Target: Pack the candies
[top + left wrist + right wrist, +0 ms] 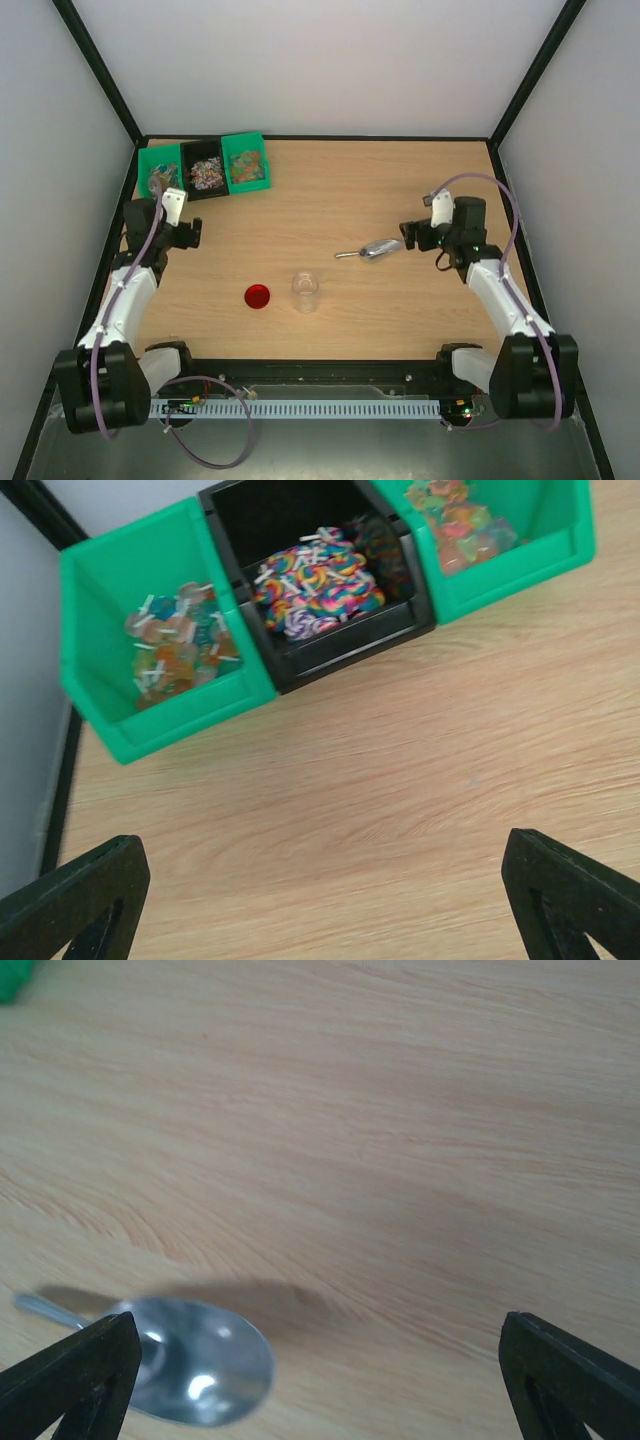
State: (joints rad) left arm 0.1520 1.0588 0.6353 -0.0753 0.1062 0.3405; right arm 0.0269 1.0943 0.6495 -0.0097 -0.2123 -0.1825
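Observation:
The candies lie in three bins at the back left: orange and teal ones [175, 645] in a green bin [110, 710], rainbow ones [315, 580] in a black bin [345, 645], and orange ones [455, 525] in a second green bin [520, 575]. In the top view the bins [205, 168] stand in a row. My left gripper [186, 233] is open and empty over bare table just in front of them. My right gripper [411, 238] is open and empty, just right of the silver scoop [372, 250]. The scoop bowl shows in the right wrist view [200, 1360].
A clear, empty jar [305, 291] stands upright near the table's middle front. A red lid [258, 296] lies flat to its left. The black frame rails run along the table's edges.

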